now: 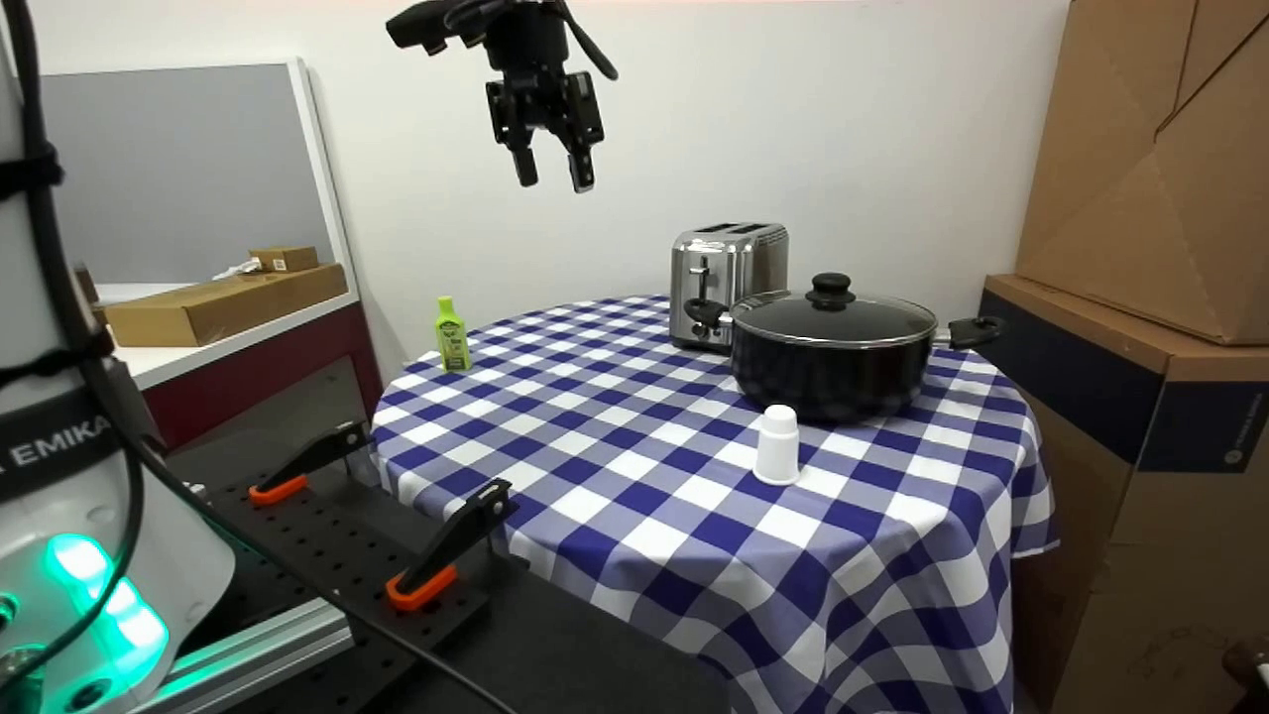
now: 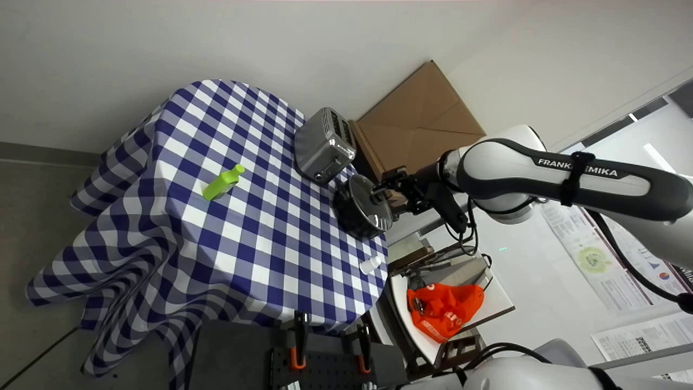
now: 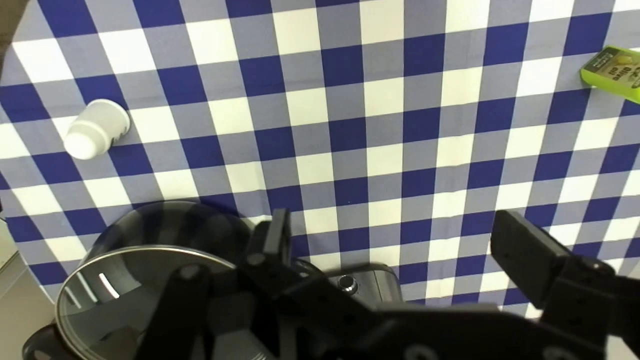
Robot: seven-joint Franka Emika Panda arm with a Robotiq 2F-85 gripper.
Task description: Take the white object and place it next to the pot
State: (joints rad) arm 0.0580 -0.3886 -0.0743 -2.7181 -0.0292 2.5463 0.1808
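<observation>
The white object [image 1: 777, 448] stands upright on the blue-and-white checked tablecloth, a short distance from the black pot [image 1: 831, 372] and apart from it. It also shows in an exterior view [image 2: 370, 265] and at the left of the wrist view [image 3: 97, 129]. The pot has its knobbed glass lid on; it shows in an exterior view [image 2: 349, 214] and at the lower left of the wrist view [image 3: 170, 225], partly hidden by the gripper. My gripper [image 1: 555, 180] is high above the table, away from both. In the wrist view the gripper [image 3: 392, 220] is open with nothing between its fingers.
A silver toaster [image 1: 729, 288] stands behind the pot, close to it. A small light-green bottle [image 1: 452, 337] stands at the table's far-left edge. Black clamps [image 1: 451, 545] sit at the robot's mount by the near table edge. Cardboard boxes [image 1: 1140, 198] stand beyond the pot's side.
</observation>
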